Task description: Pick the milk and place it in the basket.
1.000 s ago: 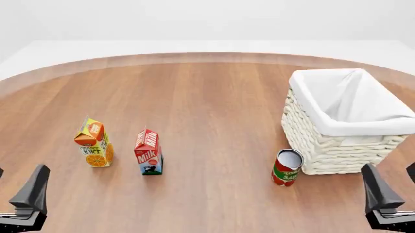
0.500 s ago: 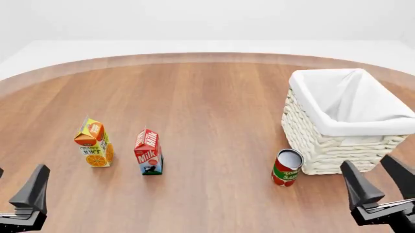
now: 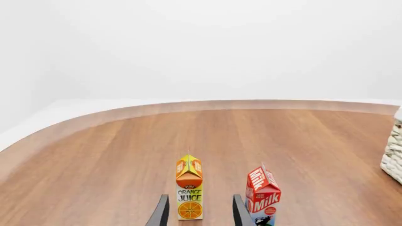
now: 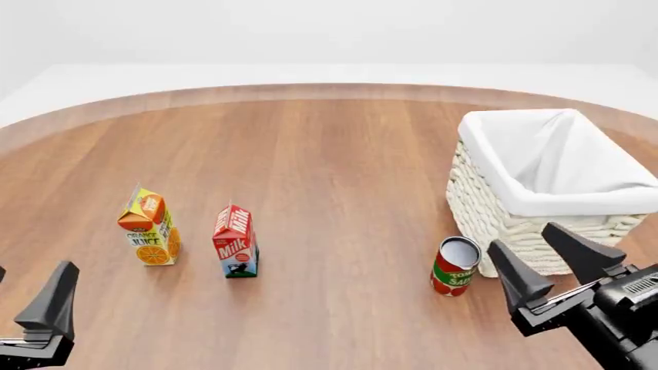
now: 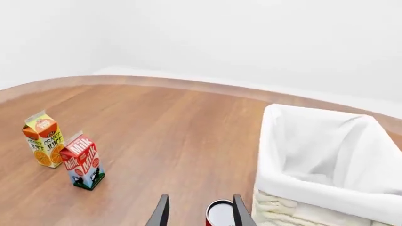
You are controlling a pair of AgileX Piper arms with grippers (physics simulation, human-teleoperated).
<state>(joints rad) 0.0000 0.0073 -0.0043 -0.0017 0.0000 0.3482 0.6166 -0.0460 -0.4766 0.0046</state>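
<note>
Wood-grain worktop (image 4: 340,177), rounded far edge, plain white behind. Right gripper (image 4: 547,268) low at near right, fingers (image 4: 514,284) spread, grasping nothing, just beside tomato sauce can (image 4: 454,266) and near corner of basket (image 4: 543,193). Left gripper (image 4: 31,308) at near left corner, fingers (image 3: 162,213) parted and empty, lined up on orange juice carton (image 4: 150,227). Milk (image 4: 236,241) upright on worktop just right of juice carton, well apart from basket.
</note>
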